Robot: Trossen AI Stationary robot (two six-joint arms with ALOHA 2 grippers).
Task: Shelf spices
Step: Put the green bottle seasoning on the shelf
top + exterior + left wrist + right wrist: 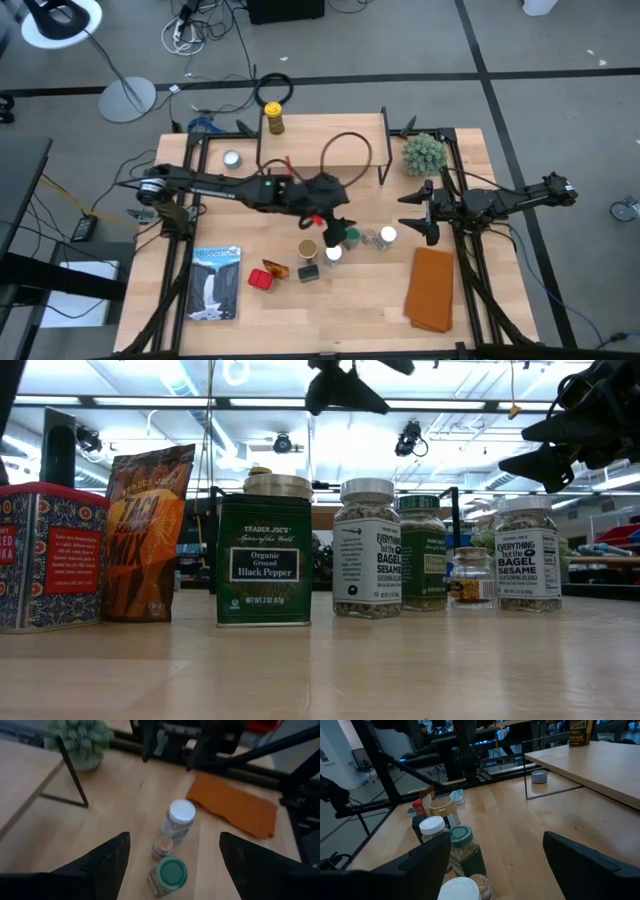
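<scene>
Nearest the table's point(360, 300) front edge, toward its left corner, lies a flat booklet point(216, 282), and toward the right corner a folded orange cloth point(432, 288). Just to the booklet's right stand a red tin point(261, 279), an orange packet point(274, 267) and a dark box point(308, 273). A little farther in, near the table's middle, a tan-lidded jar point(307, 248), a white-lidded jar point(333, 254), a green-lidded jar point(352, 238), a small clear jar point(369, 238) and another white-lidded jar point(388, 236) form a loose cluster.

The left gripper point(336, 232) hangs above this cluster, just over the green-lidded jar, its fingers spread and holding nothing. The right gripper point(424, 213) hovers to the right of the cluster, near the table's right edge, fingers likewise spread and empty.

Along the back edge stands the shelf point(322, 138), carrying one yellow-lidded jar point(273, 117) at its back left corner. A flat silver tin point(232, 158) sits on the table by the shelf's left end, a spiky green plant point(423, 153) by its right end.
</scene>
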